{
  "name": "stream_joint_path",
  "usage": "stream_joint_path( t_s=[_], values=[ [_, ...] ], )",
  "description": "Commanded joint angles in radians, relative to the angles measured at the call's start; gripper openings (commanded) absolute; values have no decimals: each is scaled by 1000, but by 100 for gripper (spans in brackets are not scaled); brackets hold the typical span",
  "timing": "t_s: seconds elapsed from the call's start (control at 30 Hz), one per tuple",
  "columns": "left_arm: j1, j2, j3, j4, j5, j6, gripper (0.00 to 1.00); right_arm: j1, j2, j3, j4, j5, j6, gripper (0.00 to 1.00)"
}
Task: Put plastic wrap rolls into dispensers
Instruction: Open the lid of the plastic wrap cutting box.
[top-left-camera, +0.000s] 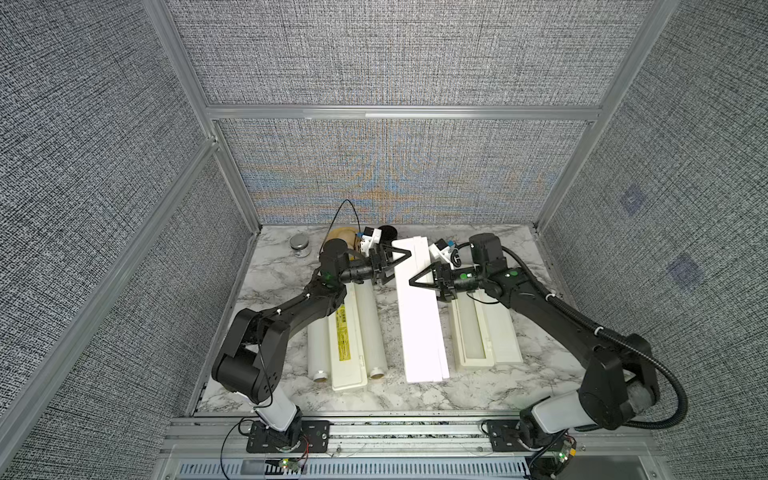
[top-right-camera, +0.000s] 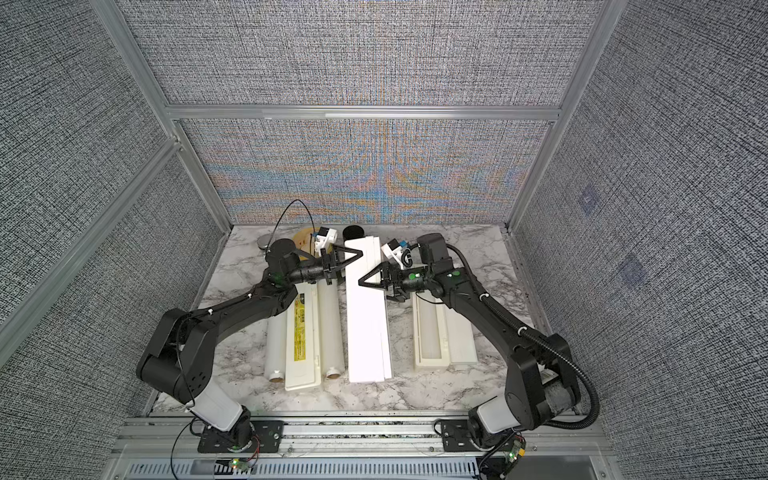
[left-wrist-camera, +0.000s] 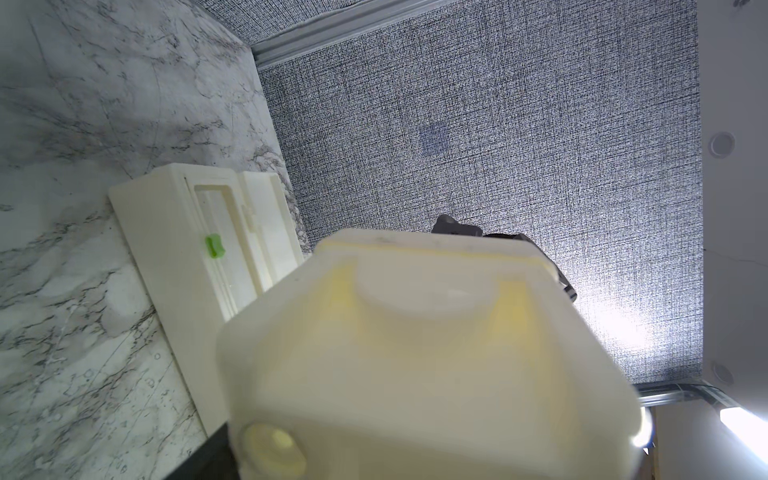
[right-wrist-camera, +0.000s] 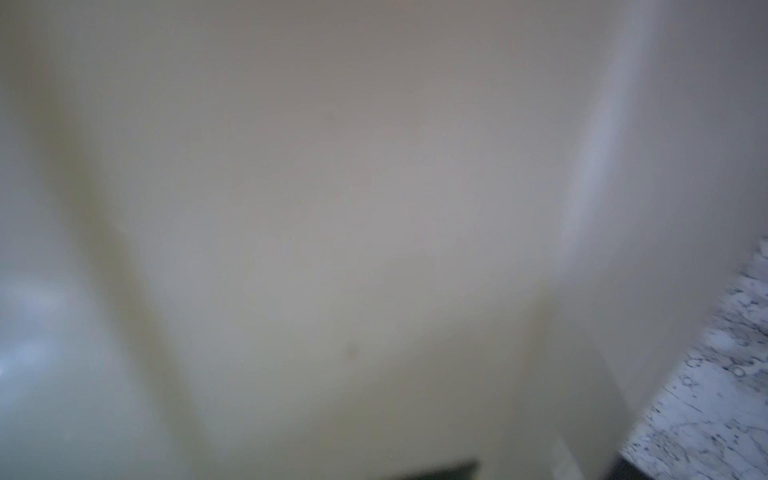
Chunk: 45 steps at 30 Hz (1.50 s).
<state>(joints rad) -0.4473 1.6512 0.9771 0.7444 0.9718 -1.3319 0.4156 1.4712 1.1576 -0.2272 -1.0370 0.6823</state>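
Both arms are in over the middle dispenser (top-left-camera: 419, 332), the long white box running from 12 to 6 o'clock down the centre of the marble table (top-left-camera: 282, 282). The left pincer (top-left-camera: 406, 253) comes in from 9 o'clock, its tip over the box's far end. The right pincer (top-left-camera: 414, 282) reaches across from 3 o'clock, its tip a little nearer along the same box. The left is most likely stopped by the box, but how wide either one stands, and whether the right has hold of the box, cannot be told. From above each shows only as a black triangle, and the right wrist view is filled by a cream blur at close range. At 8 o'clock the labelled dispenser (top-left-camera: 347, 345) lies shut, with a roll just beside each long side: the outer roll (top-left-camera: 318, 353) and the inner roll (top-left-camera: 372, 328). At 4 o'clock the open dispenser (top-left-camera: 473, 332) lies with its lid (top-left-camera: 503, 332) folded out flat and its green slider (left-wrist-camera: 214, 245) showing. A jar (top-left-camera: 299, 246) sits at 11 o'clock.
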Motion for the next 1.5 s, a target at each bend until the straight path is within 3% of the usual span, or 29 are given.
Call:
stream_joint_path(
  t_s=[0.0,0.17,0.57,0.77,0.87,1.47],
  values=[
    [-4,3,-12,51,40,-28,75,2,-10,15,21,-7,-41,99],
    [-8,0,-48,181,59,-100,87,-6,-8,-10,88,-29,6,75],
    [-33,-54,-143,184,76,-84,94,-13,0,-15,114,-41,24,74],
    [-33,-33,-143,184,56,-89,82,-12,-5,-25,113,-44,20,76],
    [-27,-13,-149,269,44,-142,78,-22,-18,-39,120,-50,19,77],
    [-13,6,-164,479,31,-259,71,-86,-50,-157,318,-77,149,77]
  ],
)
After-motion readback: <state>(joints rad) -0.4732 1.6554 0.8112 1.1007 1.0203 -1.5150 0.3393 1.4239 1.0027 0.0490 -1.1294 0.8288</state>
